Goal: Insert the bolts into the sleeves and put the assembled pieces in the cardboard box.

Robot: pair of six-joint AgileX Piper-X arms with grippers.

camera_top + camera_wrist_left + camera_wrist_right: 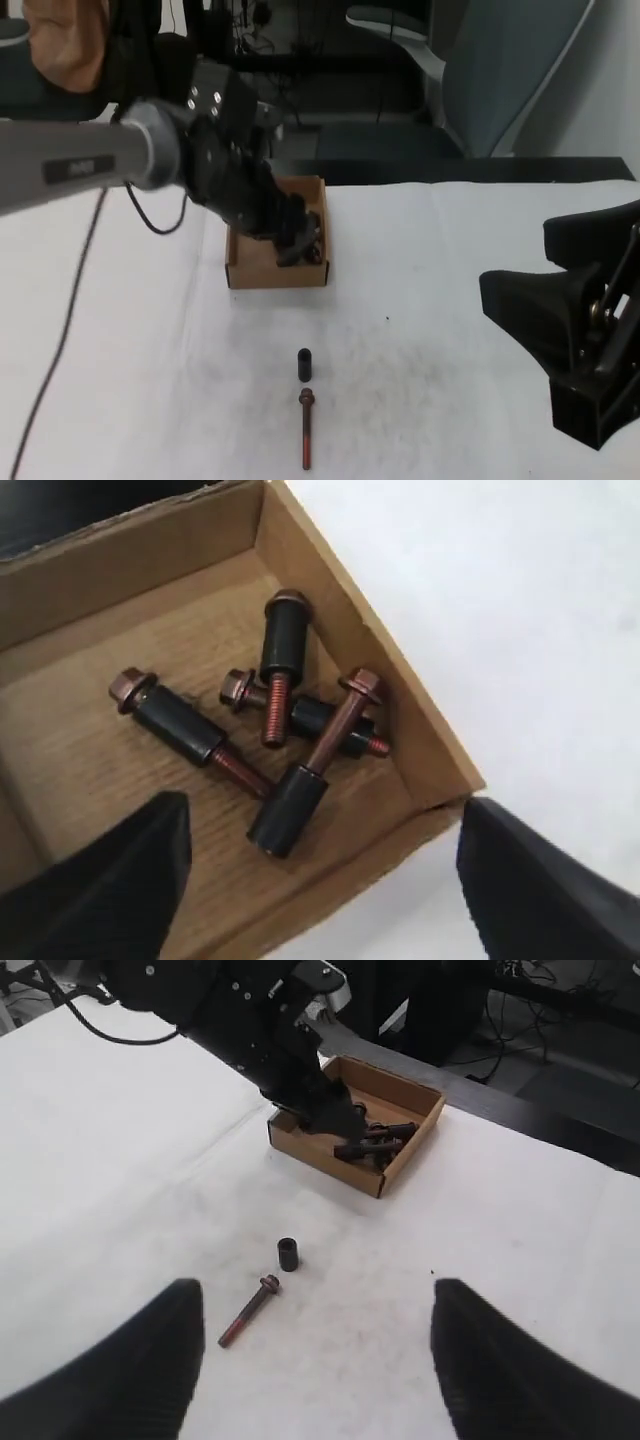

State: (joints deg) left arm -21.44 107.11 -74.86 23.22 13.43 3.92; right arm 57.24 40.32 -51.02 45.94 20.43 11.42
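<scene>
— Where is the left claw (320, 880)?
— Over the open cardboard box (400, 690), fingers spread wide, holding nothing. Inside, four assembled pieces (182, 726) crowd one corner: coppery flanged bolts through smooth black sleeves, with bare corrugated floor beside them.
— And outside the box?
— A loose sleeve (304, 362) stands on end on the white counter (450, 300), and a long reddish loose bolt (306, 432) lies just beside it, open counter all round. The right claw (315, 1360) hangs spread and empty, well apart
</scene>
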